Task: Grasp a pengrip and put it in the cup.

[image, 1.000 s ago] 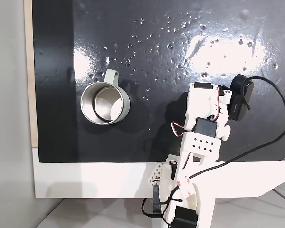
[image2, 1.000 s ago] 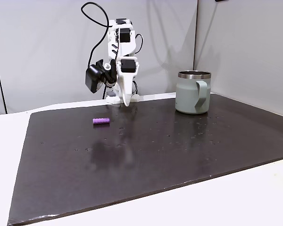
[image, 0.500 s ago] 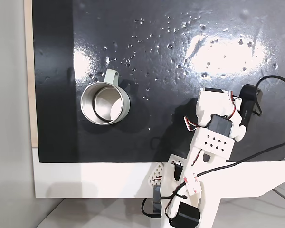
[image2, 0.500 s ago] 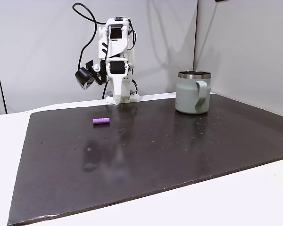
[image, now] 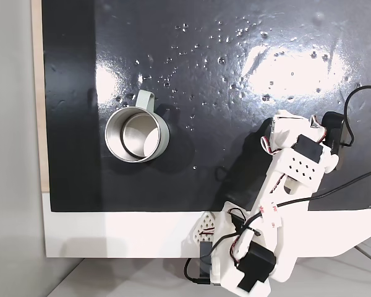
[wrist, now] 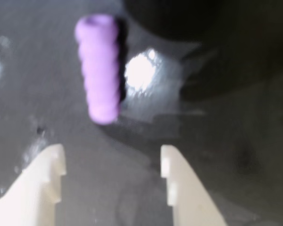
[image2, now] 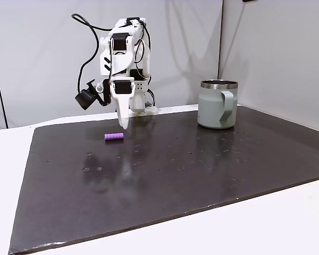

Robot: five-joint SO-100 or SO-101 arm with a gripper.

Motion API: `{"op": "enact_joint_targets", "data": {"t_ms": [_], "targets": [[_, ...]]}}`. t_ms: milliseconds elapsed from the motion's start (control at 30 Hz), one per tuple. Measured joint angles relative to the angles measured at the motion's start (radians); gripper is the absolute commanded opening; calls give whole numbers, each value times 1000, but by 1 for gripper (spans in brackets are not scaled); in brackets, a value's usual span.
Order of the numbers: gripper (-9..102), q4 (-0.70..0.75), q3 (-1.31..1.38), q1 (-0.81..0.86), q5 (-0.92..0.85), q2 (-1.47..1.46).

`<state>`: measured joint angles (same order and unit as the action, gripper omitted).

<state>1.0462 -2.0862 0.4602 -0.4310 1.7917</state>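
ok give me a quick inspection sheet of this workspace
surface: glossy black mat on a white table, speckled with small marks
job's things: purple pengrip lying flat on the mat; cup upright, apart from it, nothing inside
clutter: nothing seen
grippers: tool open, hanging above the mat just short of the pengrip, holding nothing
cables: black cable looping off the arm
surroundings: plain grey walls

Bright, even room light. White glare patches spread across the glossy black mat (image: 235,93) in a fixed view. The wrist view is soft with blur: small purple ribbed cylinder (wrist: 99,68) and white fingers (wrist: 42,183) lack sharp edges.
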Motion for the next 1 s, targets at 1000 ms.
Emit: {"op": "enact_joint_targets", "data": {"t_ms": [1000], "targets": [[0, 106, 298, 69, -8, -325]]}}
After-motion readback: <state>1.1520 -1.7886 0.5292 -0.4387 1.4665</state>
